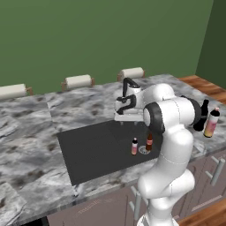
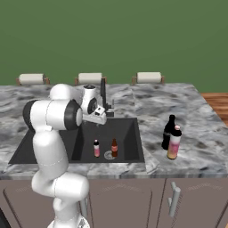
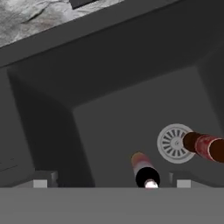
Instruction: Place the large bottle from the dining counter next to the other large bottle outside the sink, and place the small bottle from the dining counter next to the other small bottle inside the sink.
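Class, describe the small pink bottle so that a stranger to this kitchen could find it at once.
Start at the black sink set in the marble counter. Two little bottles stand on its floor near the round drain. The small bottle is the pink one with a whitish top, left of the dark red-brown bottle.

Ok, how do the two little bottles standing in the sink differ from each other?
The small bottle is pink-red with a whitish top; the other small bottle is dark red-brown with a narrow neck. The dark one stands at the round drain; the pink one stands beside it, off the drain. Both are upright, close in height, on the floor of the black sink.
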Tool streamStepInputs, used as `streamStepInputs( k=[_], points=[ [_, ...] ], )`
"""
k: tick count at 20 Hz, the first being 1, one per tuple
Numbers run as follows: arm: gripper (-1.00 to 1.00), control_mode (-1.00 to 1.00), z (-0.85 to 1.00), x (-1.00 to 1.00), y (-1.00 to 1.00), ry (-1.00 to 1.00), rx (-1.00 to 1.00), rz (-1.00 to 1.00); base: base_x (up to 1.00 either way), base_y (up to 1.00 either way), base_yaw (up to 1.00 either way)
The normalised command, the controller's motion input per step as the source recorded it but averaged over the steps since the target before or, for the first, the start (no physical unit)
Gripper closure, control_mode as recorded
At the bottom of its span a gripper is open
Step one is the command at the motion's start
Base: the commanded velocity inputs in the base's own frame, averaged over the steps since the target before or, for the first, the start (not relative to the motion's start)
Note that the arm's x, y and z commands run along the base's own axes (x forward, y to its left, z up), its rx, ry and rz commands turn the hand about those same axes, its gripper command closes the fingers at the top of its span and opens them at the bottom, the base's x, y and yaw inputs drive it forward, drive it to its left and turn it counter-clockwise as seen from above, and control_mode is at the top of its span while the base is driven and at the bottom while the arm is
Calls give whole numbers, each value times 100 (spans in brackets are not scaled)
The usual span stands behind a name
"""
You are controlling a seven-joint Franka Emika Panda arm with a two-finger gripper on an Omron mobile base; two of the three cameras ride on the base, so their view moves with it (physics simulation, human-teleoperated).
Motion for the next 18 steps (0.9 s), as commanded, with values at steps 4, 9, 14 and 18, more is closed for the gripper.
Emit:
streamStepInputs(
  k=[4, 9, 14, 18],
  points=[
    [-100, -100, 50, 11, 41, -4, 0, 2, 0, 0, 0],
    [-100, -100, 85, -2, 18, 0, 0, 9, 0, 0, 0],
    [-100, -100, 72, -47, 2, 0, 0, 9, 0, 0, 0],
    [-100, -100, 53, -79, 0, -1, 0, 8, 0, 0, 0]
  ],
)
